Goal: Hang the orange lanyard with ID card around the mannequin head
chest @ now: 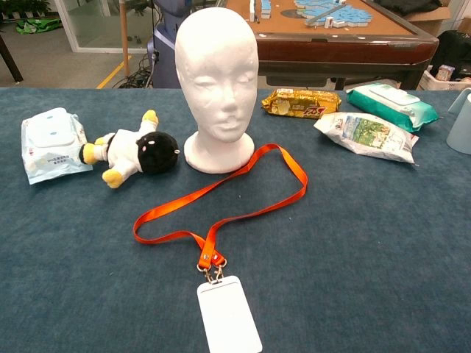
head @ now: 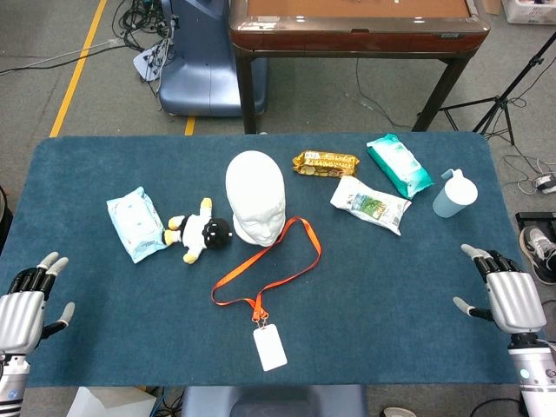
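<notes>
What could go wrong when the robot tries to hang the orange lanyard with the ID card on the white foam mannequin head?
The orange lanyard strap lies flat on the blue table cloth, so fingers may struggle to get under it. The white foam mannequin head stands free on a small base and could tip if the loop catches it. The black and white plush toy lies right beside the head and may get knocked. Both the left hand and the right hand are open, far from the strap.

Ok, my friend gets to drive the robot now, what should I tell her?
Left hand: open, holding nothing, near the table's left edge.
Right hand: open, holding nothing, near the right edge.
Orange lanyard: flat on the blue table in front of the mannequin head, its loop beside the base. ID card lies at the near end.
Mannequin head: upright, nothing around it.
Done: nothing yet.
Left: pick up the lanyard and hang its loop over the head.
</notes>
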Available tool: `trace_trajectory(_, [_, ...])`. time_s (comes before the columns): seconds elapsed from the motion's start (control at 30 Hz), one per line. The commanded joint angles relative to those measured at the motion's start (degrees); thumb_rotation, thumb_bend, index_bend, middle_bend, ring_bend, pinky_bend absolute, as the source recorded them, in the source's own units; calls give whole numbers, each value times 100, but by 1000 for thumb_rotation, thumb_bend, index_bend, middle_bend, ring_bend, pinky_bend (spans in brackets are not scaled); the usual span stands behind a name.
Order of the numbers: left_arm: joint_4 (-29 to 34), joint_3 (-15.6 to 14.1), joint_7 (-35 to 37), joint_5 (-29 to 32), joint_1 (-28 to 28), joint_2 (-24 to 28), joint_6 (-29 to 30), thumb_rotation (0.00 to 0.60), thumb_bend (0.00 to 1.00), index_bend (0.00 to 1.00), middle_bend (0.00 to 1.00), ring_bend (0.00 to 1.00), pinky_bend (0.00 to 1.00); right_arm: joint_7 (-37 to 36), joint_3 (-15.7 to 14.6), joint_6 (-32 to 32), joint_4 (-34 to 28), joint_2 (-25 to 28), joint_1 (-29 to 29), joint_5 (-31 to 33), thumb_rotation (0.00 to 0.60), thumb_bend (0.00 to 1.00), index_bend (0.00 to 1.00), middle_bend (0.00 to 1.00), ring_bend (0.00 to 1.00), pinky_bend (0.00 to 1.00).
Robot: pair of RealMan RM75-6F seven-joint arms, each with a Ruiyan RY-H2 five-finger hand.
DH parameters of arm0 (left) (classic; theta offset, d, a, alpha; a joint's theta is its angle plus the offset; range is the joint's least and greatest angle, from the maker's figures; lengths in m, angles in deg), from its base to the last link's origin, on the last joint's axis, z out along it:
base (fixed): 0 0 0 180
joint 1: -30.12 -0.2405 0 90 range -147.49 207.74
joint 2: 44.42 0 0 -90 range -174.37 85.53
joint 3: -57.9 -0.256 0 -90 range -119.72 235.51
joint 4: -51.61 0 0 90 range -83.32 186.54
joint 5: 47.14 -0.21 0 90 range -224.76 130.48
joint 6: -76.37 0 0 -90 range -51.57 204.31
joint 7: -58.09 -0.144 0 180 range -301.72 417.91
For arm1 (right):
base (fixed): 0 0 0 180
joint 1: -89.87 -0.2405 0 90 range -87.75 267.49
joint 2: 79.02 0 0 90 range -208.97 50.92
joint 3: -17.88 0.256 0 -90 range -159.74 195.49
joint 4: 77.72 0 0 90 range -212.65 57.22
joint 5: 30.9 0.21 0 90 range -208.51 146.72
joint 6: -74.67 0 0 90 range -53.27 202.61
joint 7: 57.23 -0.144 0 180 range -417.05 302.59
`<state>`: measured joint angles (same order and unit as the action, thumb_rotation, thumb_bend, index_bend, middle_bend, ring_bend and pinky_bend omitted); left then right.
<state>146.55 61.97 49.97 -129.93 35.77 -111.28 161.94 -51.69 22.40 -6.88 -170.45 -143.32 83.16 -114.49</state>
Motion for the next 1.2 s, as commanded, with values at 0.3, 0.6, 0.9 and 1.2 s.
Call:
trace_trajectory(0.3, [-18, 2, 40, -59, 52, 5, -47, 600, 310, 25, 100, 169, 113, -48, 11, -22, -4, 22, -21, -46, 600, 65, 168, 268, 206, 284])
trace_trajectory(0.6, [-227, 96, 576, -350, 351, 106, -259, 600, 310, 86, 179, 230, 158, 16, 116, -50, -233, 211, -96, -67, 600, 65, 169, 276, 208, 284])
trace_trajectory(0.9, [-395, 73, 1176, -931, 910, 255, -724, 600, 310, 204, 444, 494, 551, 324, 266, -61, -664, 527, -223, -85, 600, 65, 168, 308, 254, 284])
trace_trajectory(1.2, [-590, -90, 1814, -1579, 1767, 349, -1588, 600, 374, 313, 828, 853, 821, 530, 267, -37, -897, 618, -269, -85, 600, 65, 169, 321, 280, 284])
